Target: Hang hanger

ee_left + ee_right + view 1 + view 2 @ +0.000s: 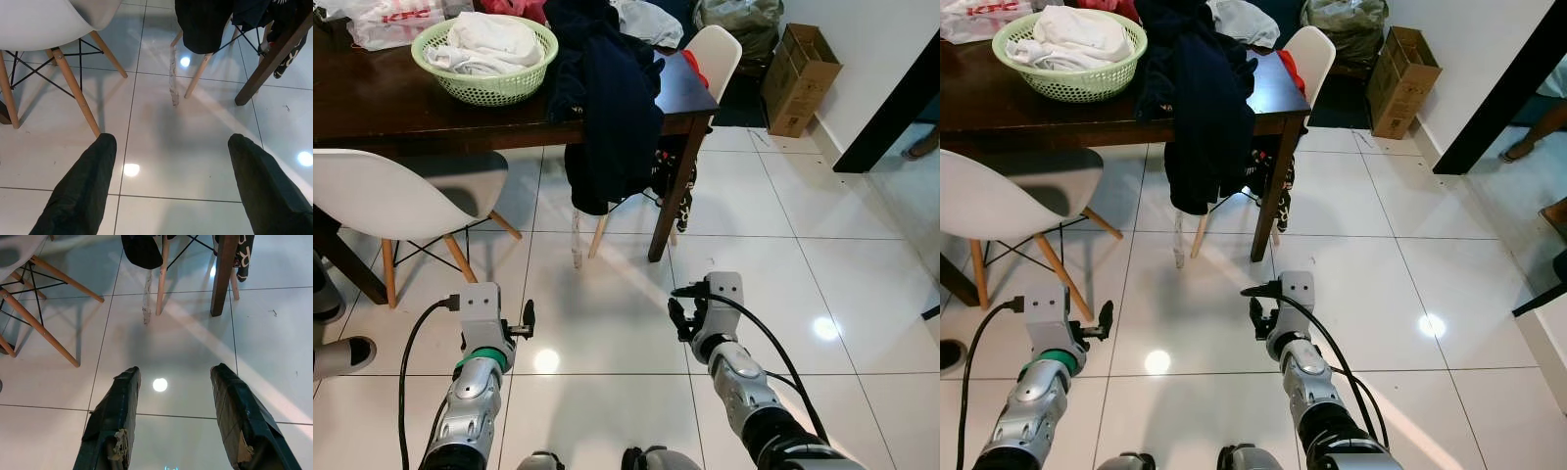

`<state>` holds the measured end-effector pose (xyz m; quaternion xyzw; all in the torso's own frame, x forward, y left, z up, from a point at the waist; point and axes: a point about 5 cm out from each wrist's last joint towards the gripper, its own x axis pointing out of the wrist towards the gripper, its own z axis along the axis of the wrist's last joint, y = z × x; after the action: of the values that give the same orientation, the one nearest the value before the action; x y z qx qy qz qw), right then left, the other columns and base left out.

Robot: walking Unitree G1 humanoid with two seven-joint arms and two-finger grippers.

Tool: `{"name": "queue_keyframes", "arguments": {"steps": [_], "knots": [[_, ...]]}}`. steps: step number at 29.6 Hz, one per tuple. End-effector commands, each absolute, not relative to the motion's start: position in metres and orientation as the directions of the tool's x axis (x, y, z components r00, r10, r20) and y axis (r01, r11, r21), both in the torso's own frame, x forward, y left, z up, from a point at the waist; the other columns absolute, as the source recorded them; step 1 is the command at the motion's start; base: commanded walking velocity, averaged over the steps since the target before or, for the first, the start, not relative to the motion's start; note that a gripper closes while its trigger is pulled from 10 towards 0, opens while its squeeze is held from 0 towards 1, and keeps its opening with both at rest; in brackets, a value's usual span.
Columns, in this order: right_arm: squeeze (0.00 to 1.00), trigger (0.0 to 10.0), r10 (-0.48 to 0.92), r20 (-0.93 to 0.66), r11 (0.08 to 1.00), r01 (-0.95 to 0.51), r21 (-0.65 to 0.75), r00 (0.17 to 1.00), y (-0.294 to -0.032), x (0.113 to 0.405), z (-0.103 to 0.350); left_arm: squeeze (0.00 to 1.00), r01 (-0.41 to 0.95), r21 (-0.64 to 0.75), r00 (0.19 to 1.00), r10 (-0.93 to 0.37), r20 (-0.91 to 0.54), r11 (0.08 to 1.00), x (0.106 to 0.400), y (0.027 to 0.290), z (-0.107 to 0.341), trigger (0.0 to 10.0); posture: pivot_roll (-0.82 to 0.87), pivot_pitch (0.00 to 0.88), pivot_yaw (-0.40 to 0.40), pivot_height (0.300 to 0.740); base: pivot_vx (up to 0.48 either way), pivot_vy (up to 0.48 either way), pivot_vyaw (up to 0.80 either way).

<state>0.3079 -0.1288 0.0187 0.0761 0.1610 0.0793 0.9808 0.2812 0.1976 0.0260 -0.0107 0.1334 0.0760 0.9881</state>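
A: Both grippers are held low over the white tiled floor (754,235). The left gripper (171,186) is spread wide, nothing gripped between its fingers (83,191).

B: The right gripper (173,423) is parted too, and empty. Is the hanger seen?

A: Something clear and slim (146,296), perhaps the hanger, is hung below dark clothes (612,108) draped at the table (372,108) edge, well ahead of both pairs of fingertips. It cannot be told for sure.

B: A white chair (382,201) is placed ahead of the left fingers; a green basket (499,88) of laundry is set on the table.
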Motion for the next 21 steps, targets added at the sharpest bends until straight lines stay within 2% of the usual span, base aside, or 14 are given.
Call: {"name": "queue_keyframes", "arguments": {"steps": [1,21], "knots": [[0.00,10.0,0.176,-0.337,0.977,-0.122,0.176,0.925,-0.1312,0.3035,0.0124,0.00,-0.159,0.007,0.939,0.153,-0.308,0.987,0.2764,0.1964,0.0172,10.0,0.04,0.066,-0.039,0.740,0.000,0.000,0.00],[0.00,10.0,0.175,-0.330,0.977,-0.122,0.176,0.927,-0.1313,0.3066,0.0155,0.00,-0.163,0.002,0.937,0.156,-0.312,0.987,0.2798,0.1944,0.0186,10.0,0.03,0.076,-0.030,0.740,0.000,0.000,0.00]]}}
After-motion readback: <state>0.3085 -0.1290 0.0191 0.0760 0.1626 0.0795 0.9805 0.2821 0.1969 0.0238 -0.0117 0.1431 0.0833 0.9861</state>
